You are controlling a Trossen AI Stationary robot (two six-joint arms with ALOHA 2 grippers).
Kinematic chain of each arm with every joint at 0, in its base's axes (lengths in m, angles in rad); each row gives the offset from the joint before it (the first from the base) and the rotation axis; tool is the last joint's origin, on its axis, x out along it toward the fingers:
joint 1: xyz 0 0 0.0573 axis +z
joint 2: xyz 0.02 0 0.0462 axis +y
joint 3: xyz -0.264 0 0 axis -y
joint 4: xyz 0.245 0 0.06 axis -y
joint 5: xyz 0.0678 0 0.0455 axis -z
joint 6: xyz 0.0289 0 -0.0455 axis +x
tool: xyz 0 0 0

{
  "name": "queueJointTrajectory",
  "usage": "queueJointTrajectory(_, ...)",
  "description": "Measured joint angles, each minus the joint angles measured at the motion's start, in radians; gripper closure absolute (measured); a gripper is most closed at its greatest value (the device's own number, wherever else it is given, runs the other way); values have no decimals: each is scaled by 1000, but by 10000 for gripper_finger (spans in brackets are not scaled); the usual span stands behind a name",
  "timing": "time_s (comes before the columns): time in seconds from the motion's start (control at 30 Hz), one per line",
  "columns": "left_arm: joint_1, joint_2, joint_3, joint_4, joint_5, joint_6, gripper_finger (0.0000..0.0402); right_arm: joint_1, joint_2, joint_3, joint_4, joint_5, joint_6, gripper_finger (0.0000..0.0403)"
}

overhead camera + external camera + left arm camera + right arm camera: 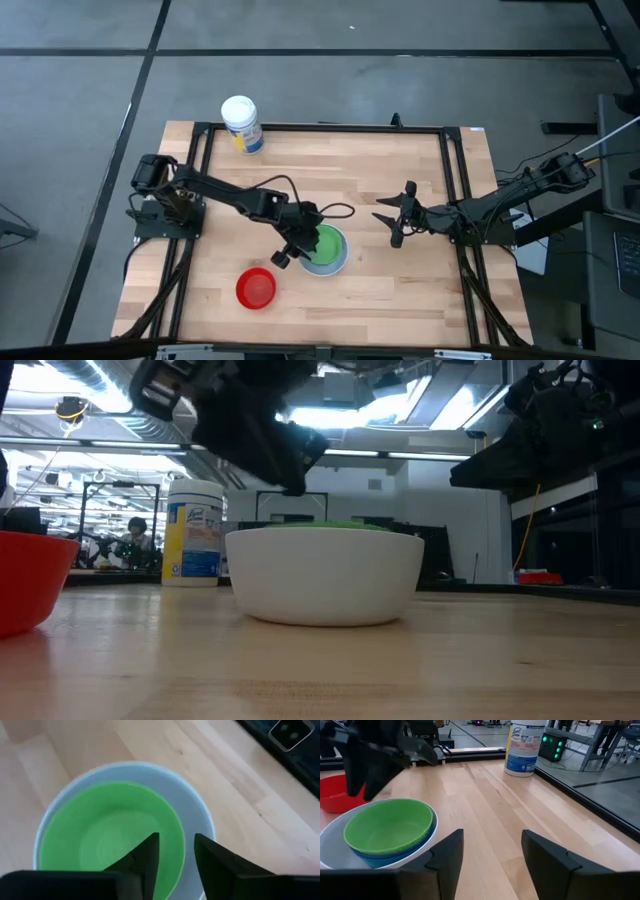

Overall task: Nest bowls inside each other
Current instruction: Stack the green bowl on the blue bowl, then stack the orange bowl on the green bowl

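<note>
A green bowl [387, 825] sits slightly tilted inside a blue bowl [385, 859], and both rest in the white bowl [338, 266], which stands near the middle of the table. My left gripper [176, 836] hangs open just above the stack's left side. One finger is over the green bowl's inside and the other is beyond its rim [181, 845]; neither touches it. A red bowl [255, 288] stands alone on the wood, nearer the front edge. My right gripper [390, 222] waits open, to the right of the stack [325, 575].
A white-lidded canister [242, 124] with a blue-yellow label stands at the far left of the table. Bare wood lies between the stack and my right gripper [492, 860], and along the front edge to the right of the red bowl [25, 575].
</note>
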Motion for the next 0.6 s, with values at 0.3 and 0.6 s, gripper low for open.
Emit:
queueJointTrajectory(0.3, 9, -25, 0, -14, -5, 9, 271, 0, 0, 0, -4, -14, 7, 200)
queueJointTrajectory(0.6, 6, -99, -1, -239, -114, -77, 272, 0, 0, 0, -11, -30, 12, 210)
